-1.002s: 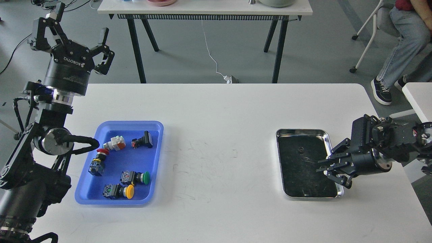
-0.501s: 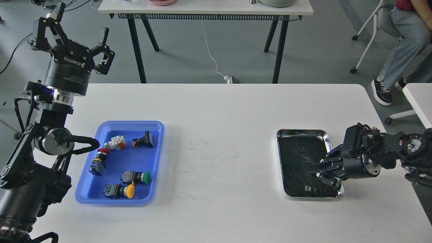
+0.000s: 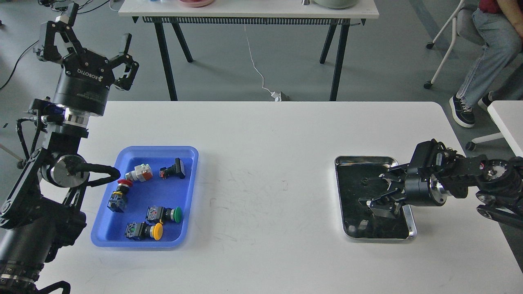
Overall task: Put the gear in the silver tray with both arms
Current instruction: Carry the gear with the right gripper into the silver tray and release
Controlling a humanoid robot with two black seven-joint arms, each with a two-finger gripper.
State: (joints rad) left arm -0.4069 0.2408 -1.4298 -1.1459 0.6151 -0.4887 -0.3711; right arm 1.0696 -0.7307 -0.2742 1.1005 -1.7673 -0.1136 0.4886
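Note:
The silver tray lies on the right side of the white table. A small dark round part, possibly the gear, lies on its dark bottom near the far end. My right gripper reaches in from the right and hovers low over the tray's middle. Its fingers are spread open, with nothing between them. My left gripper is raised high at the far left, beyond the table's edge, open and empty.
A blue plastic tray at the left holds several push-button switches, among them a yellow one, a green one and a red one. A second table stands behind. A seated person's leg is at the far right.
My right gripper has moved left, further over the silver tray, and its fingers have spread from nearly closed to open. The left arm has not moved.

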